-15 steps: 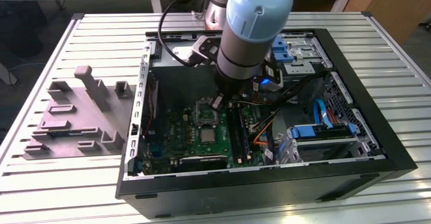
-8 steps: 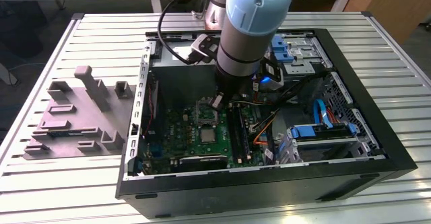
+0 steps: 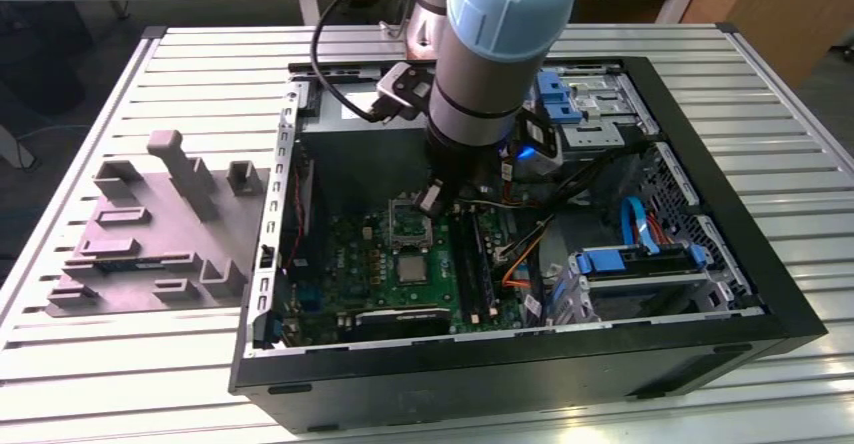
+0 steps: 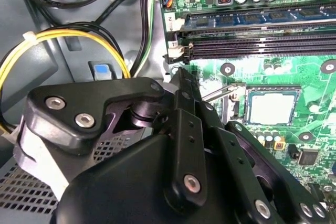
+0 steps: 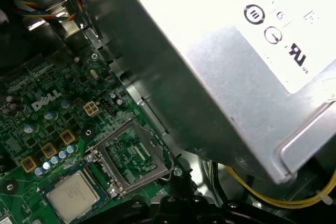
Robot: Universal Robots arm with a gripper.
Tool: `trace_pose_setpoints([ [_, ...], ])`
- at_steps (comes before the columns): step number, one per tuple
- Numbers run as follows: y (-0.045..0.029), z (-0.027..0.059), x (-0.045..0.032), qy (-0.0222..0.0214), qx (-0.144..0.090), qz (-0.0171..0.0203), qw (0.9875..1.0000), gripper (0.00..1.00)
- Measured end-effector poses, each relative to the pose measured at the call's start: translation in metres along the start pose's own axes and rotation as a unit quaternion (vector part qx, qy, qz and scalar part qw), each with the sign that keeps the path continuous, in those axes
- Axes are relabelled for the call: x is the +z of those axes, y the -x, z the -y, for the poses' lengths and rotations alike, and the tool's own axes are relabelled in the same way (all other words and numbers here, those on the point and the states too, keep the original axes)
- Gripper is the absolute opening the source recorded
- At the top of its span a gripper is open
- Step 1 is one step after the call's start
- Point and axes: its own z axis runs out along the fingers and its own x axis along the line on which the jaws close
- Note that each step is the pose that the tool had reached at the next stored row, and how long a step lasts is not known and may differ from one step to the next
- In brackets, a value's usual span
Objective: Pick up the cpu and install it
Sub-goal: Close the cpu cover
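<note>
Exterior view, risk: the arm [image 3: 494, 54] reaches down into the open computer case [image 3: 507, 369] among loose cables; a sideways move could, I judge, snag one or knock the raised metal frame [image 3: 406, 222]
Exterior view, position: the gripper [image 3: 430, 201] hangs over the far edge of that frame; the cpu [image 3: 411, 269] lies flat on the green board [image 3: 350, 254], just on the near side of the frame and apart from the gripper

Second wrist view, risk: a thin wire lever [image 4: 218, 93] stands between the gripper and the chip; catching it looks the likeliest fault; a yellow cable [image 4: 52, 38] loops close behind
Second wrist view, grip: the gripper [image 4: 182, 74] looks closed and empty, jaws drawn together; the cpu [image 4: 270, 107] sits square in its socket [image 4: 242, 109], near the gripper but untouched

First wrist view, risk: the grey metal box [image 5: 220, 66] overhangs closely, leaving little room; a skewed push on the chip might bend socket contacts
First wrist view, position: the cpu [image 5: 72, 195] rests in the socket beside the frame [image 5: 131, 153]; the frame lies between it and the gripper [image 5: 176, 174]
</note>
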Motion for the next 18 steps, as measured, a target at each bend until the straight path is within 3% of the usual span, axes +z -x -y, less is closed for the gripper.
trace_pose_setpoints([
  [7,0.0011,-0.0021,-0.0075,-0.0003,0.000,-0.0006,1.0000,0.11],
  [13,0.0012,-0.0032,-0.0107,-0.0034,-0.004,-0.0062,1.0000,0.11],
  [18,0.0011,-0.0034,-0.0107,-0.0039,-0.005,-0.0071,1.0000,0.11],
])
